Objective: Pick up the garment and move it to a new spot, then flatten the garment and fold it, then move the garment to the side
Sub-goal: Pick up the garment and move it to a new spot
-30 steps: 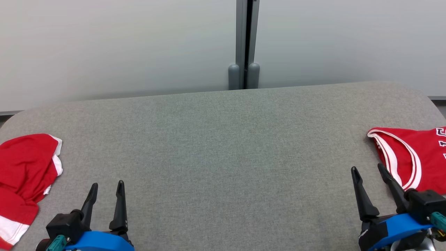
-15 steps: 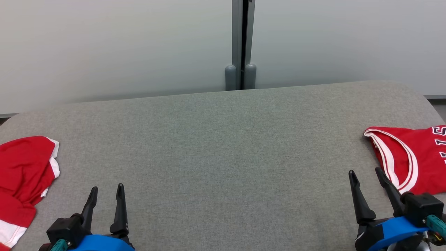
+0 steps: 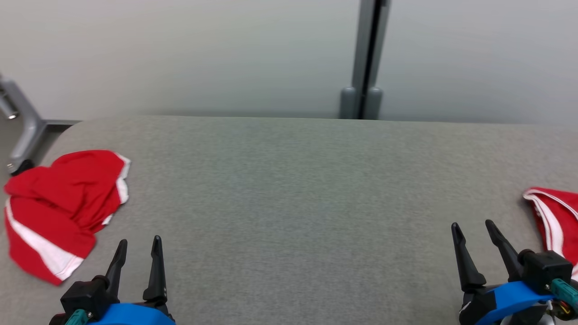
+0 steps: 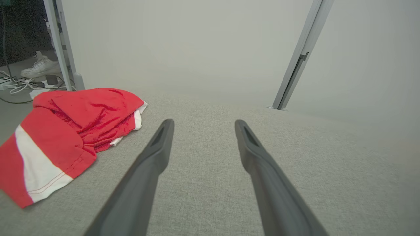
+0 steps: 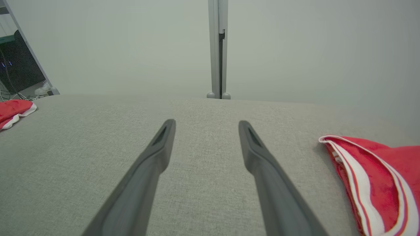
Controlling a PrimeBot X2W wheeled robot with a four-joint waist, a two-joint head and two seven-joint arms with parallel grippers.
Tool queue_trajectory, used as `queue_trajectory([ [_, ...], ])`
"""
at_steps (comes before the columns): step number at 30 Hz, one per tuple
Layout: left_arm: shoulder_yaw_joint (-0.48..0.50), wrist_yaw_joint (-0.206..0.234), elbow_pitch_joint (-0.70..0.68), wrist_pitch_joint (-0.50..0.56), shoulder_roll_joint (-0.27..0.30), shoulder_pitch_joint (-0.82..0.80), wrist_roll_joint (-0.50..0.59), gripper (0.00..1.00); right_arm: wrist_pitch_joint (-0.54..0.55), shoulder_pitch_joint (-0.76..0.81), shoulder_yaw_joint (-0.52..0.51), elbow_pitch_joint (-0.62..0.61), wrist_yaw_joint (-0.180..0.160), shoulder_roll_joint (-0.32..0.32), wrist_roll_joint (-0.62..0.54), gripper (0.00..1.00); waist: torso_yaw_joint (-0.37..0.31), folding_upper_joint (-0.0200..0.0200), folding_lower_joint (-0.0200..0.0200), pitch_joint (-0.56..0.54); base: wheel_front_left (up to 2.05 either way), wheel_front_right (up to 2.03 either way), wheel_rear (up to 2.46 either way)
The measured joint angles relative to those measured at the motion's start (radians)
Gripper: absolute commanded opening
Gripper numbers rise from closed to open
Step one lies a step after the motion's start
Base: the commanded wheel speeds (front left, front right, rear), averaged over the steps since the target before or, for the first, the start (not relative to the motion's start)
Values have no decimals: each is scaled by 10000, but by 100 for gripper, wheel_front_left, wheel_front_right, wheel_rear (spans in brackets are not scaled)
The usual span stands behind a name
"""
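Crumpled red garment [image 3: 63, 205], woven grey table [image 3: 289, 189]

This looks like a robotics lab or test cell rather than a home. The work surface is a wide desk [image 3: 289, 180] covered in plain grey fabric with rounded corners. On its far side it is closed off by pale frosted partition panels [image 3: 180, 54] that meet at a grey metal post [image 3: 366, 58]. Beyond the far left corner a grey frame leg [image 3: 25, 131] stands on the floor. Loose cables [image 4: 18, 87] trail there beside a person's white shoe [image 4: 41, 67], and dark equipment [image 5: 16, 67] shows small blue lights. At the near edge sit the left gripper [image 3: 139, 241] and right gripper [image 3: 472, 224], each on a blue mount.
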Motion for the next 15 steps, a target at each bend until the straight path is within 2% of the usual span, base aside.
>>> queue_trajectory([
  [15,67,174,-403,119,173,220,-63,100,-27,-98,357,232,0,128,79,100,2496,0,-1,-107,0,0,0],
])
